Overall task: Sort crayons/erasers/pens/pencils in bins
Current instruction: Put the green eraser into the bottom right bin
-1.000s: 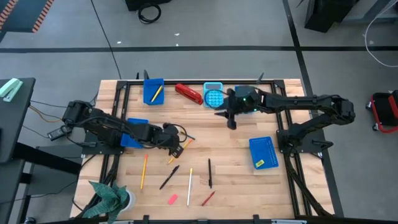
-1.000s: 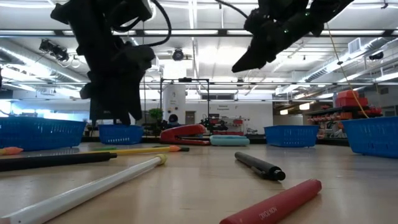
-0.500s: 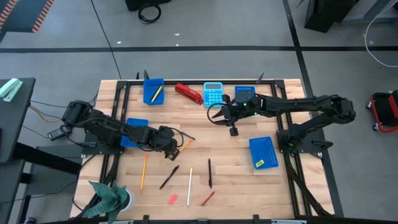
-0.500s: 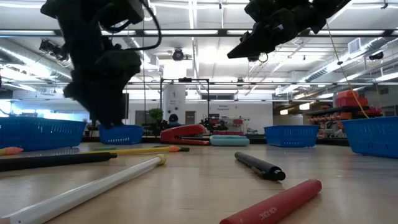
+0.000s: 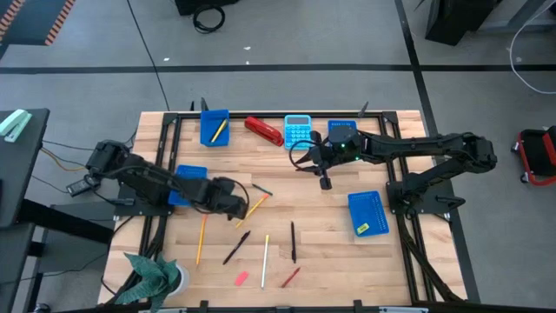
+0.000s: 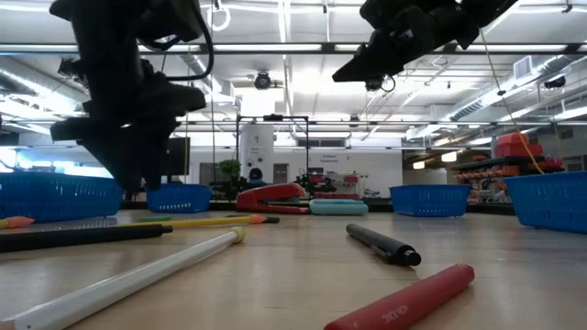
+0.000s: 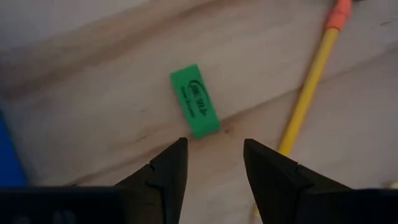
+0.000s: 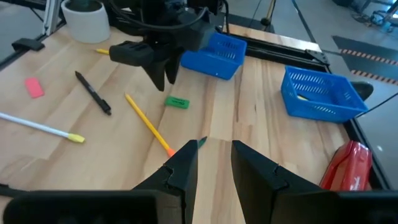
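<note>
While our left gripper (image 7: 212,163) hangs over the wooden bench (image 5: 330,226) left of centre, its jaws stand a little apart and hold nothing, with the green eraser (image 7: 194,109) lying flat on the wood just beyond their tips. Beside the eraser we see a yellow pencil (image 7: 310,84) with an orange end, lying apart from it. Our right gripper (image 8: 209,163) is raised above the far middle of the bench, near the light-blue calculator (image 5: 298,132) and the red stapler (image 5: 263,130); its jaws are slightly parted and empty. One blue bin (image 5: 214,127) at the far left holds a yellow stick, a second (image 5: 341,131) sits far right of the calculator, a third (image 5: 367,214) on the right side holds a small yellow block, and a fourth (image 5: 188,181) lies at the left, partly under our left arm. On the near part of the bench lie an orange pencil (image 5: 201,239), a white pencil (image 5: 265,249), two black pens (image 5: 236,247) (image 5: 293,241), a red crayon (image 5: 290,276) and a pink eraser (image 5: 241,278), all apart from one another.
</note>
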Action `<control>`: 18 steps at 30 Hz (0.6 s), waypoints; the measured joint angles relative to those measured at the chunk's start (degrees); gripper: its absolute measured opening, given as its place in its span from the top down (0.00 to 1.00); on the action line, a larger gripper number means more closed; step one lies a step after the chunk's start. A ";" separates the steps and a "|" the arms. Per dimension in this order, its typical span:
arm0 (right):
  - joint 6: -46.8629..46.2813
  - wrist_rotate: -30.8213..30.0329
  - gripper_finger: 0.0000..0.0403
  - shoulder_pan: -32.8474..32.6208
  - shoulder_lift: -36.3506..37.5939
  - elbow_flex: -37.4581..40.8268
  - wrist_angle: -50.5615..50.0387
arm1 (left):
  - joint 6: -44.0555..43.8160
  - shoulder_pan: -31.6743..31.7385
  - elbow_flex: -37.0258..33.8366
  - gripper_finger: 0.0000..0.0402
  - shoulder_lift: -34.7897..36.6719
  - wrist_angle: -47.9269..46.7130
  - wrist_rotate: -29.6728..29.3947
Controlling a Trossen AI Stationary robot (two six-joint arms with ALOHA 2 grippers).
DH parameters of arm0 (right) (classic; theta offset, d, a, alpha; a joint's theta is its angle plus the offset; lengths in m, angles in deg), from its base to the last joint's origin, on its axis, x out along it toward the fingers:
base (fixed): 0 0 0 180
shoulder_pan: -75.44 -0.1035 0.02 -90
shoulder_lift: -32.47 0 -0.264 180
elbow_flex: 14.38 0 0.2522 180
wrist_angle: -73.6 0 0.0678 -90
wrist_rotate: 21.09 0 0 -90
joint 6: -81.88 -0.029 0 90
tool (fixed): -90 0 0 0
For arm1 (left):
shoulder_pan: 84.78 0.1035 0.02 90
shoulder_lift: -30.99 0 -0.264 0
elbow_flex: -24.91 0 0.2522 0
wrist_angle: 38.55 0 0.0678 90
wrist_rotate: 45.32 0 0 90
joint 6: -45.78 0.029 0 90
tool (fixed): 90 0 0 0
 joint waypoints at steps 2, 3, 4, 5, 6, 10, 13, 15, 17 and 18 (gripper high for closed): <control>-0.69 0.00 0.74 0.00 0.00 0.00 -0.01 | -0.09 0.83 0.00 0.58 0.00 0.90 1.26; -0.97 0.00 0.74 0.00 0.00 0.00 -0.02 | -0.11 1.14 0.00 0.58 0.00 1.19 1.33; -1.35 0.00 0.74 0.00 0.00 0.00 -0.02 | -0.09 1.48 0.00 0.58 0.00 1.26 1.34; -1.90 0.00 0.74 0.00 0.00 0.00 -0.02 | -0.09 1.92 0.00 0.58 0.00 1.09 1.35; -2.43 0.00 0.74 0.00 0.00 0.00 -0.10 | -0.09 2.36 0.00 0.57 0.00 0.70 1.35; -3.50 0.00 0.74 0.00 0.00 0.00 -1.07 | 0.19 3.90 0.00 0.55 0.00 -1.21 1.35; -3.54 0.00 0.74 0.04 0.00 0.00 -1.07 | 0.56 4.78 0.00 0.53 0.00 -1.22 1.50; -3.42 0.00 0.74 0.04 0.00 0.00 -1.09 | 1.37 5.17 0.00 0.52 0.00 -1.19 1.50; -3.26 0.00 0.74 0.04 0.00 0.00 -1.08 | 1.44 5.32 0.02 0.51 -0.85 -0.98 1.63; -3.23 0.00 0.74 0.04 0.00 0.00 -1.09 | 1.49 5.32 0.00 0.51 -1.42 -1.00 2.11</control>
